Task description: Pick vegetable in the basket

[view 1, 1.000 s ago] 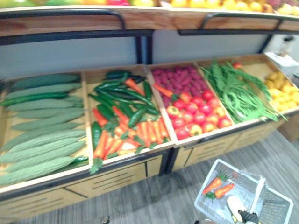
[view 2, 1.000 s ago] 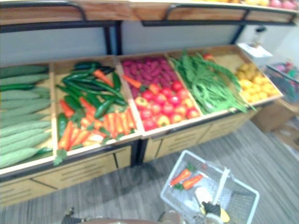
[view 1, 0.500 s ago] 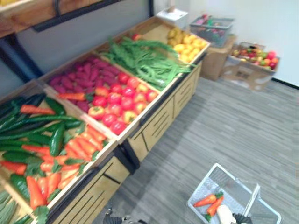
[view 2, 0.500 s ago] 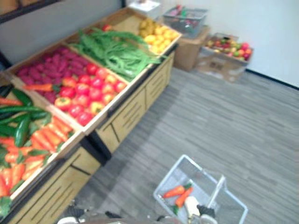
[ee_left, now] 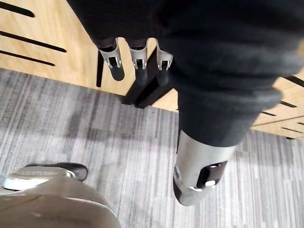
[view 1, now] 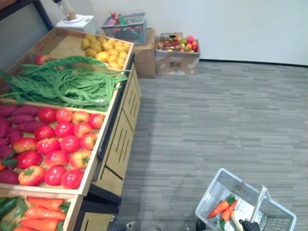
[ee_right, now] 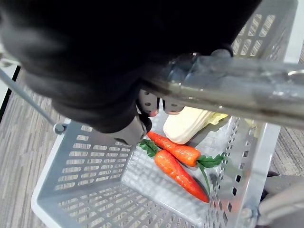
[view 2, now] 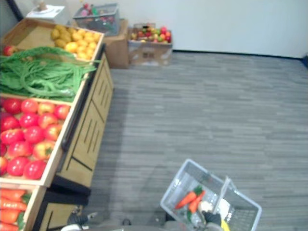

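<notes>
Right hand [ee_right: 95,66] is gripping the grey bar handle [ee_right: 247,90] of the pale grey slotted plastic basket [ee_right: 85,161], its fingers curling round the bar. 2 orange carrots with green tops [ee_right: 176,160] and 1 cream oblong vegetable [ee_right: 190,126] are lying inside the basket. Left hand [ee_left: 138,56] is hanging with its fingers straight, holding nothing, over the grey striped floor [ee_left: 118,142] beside the light wooden stand [ee_left: 42,52].

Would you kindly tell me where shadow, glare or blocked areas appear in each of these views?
Right eye view: the floor looks darker beside the wooden stand. Right wrist view: the basket handle shows bright glare, the right hand hides much, the carrots are evenly lit. Left wrist view: the left hand blocks much too.
</notes>
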